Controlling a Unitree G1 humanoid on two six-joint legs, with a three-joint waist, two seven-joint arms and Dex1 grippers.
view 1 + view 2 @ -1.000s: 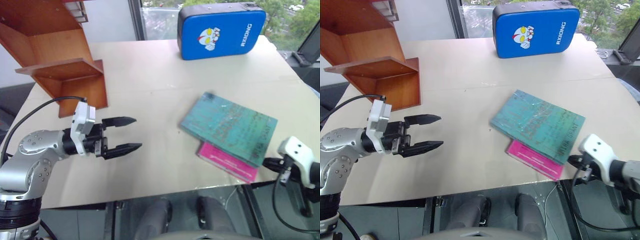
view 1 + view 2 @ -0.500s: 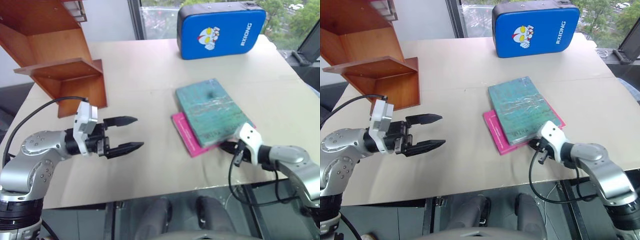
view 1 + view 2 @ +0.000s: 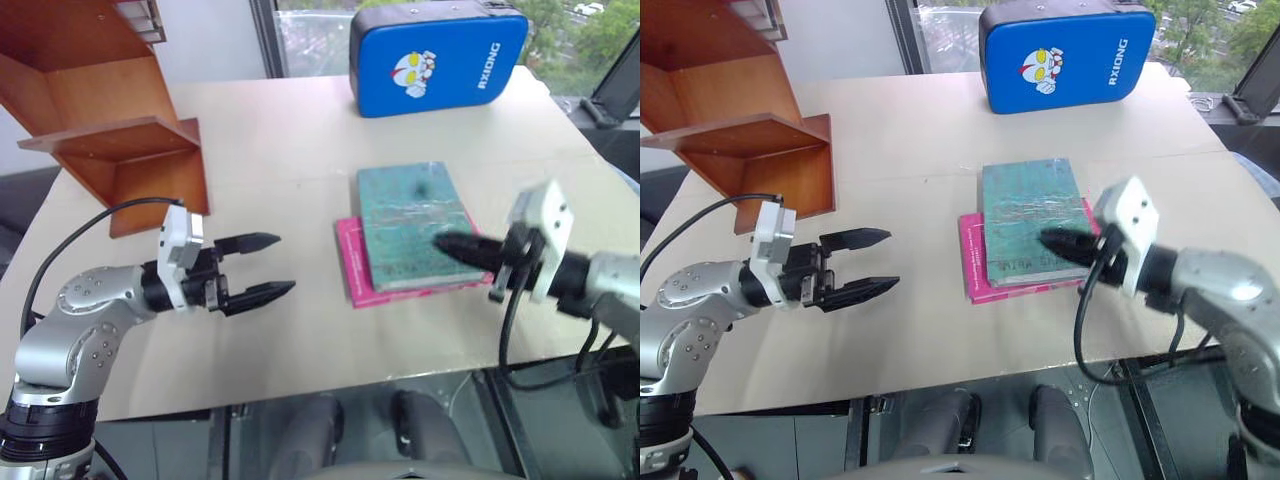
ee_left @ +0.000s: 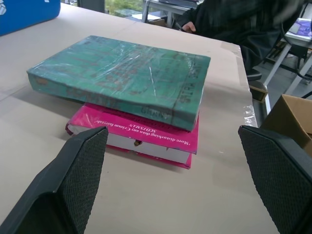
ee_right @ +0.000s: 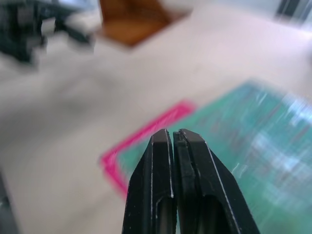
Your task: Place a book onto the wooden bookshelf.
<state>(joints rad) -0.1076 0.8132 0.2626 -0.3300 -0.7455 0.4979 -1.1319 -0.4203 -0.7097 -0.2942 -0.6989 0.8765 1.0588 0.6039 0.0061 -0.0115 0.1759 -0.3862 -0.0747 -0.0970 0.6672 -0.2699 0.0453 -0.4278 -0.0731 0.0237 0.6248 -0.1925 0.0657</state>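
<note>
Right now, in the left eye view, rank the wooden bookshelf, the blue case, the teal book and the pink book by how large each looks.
1. wooden bookshelf, cut off by the picture's edge
2. blue case, though it stands farthest away
3. teal book
4. pink book, mostly covered by the teal book lying on it, so its full size is unsure

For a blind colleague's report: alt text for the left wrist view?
A teal-green book lies flat on a magenta-pink book on a beige table, framed by the left gripper's wide-open jaws.
</note>
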